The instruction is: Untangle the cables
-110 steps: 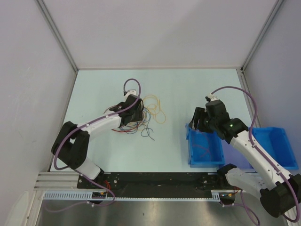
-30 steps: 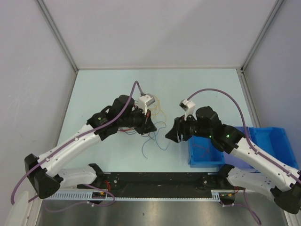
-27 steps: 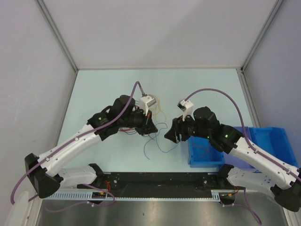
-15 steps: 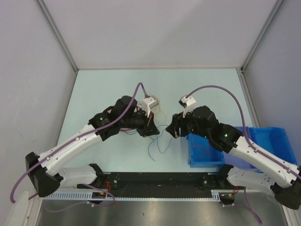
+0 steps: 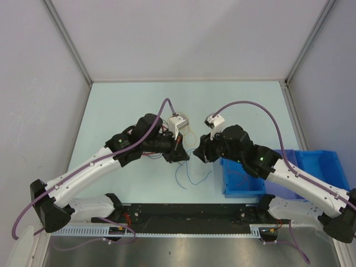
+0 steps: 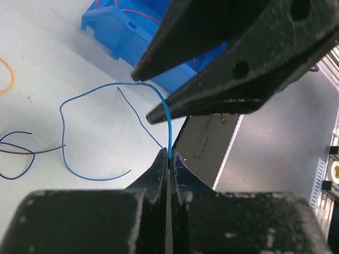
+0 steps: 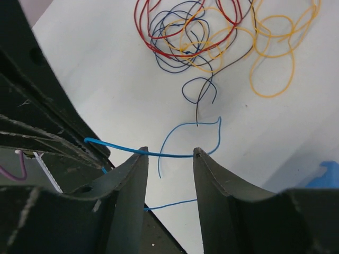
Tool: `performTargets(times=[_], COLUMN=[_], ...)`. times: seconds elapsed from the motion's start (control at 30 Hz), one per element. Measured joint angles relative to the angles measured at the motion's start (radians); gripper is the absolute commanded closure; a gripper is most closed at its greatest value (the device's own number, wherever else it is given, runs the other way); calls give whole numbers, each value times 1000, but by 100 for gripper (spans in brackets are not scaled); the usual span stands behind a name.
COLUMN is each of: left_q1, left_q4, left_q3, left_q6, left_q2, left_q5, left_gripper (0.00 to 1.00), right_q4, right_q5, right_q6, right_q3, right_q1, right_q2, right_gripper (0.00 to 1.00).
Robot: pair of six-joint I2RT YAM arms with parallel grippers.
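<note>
Left fingers point(image 6: 156, 175) pinch the blue cable point(image 7: 169, 155) mid-frame; right fingers point(image 7: 132, 182), open, straddle it — best closed squarely, then drawn away gently.

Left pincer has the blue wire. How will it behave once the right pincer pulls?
Probably floppy: beyond the left pincer the blue wire droops into loose curves over the table. Likely very light, being hair-thin. It may slip through the right pincer, whose open jaws straddle it, unless they close squarely.
</note>
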Motion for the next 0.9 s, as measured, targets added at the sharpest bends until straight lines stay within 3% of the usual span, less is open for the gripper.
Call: performTargets(times=[0.17,0.5,0.6,0.67,0.7,0.8,0.9], left_q1=[-1,-2,-2,-2,-2,-3,-3], left_q4=[3,7,8,9,11,15,14], left_q3=[0,0,1,2,2,2,2], left_q6=[12,22,22,21,21,21,17], left_q2=[0,0,3,6,7,8,8], left_q5=[3,17,17,16,16,0,-38], left_gripper=[100,97,90,77,44,5,0], right_q4=[12,10,8,7,7,7,-3], right_q5=[-21,-5,3,14,22,47,95], right_q6=[-43,-84,-83,-82,-82,-78,-68], right_q3=[0,0,0,0,0,0,6], right_q1=[45,74,85,91,94,98,99], right_q2=[2,-4,-9,-13,-16,-28,-46], right_gripper=[63,99,100,100,100,100,100])
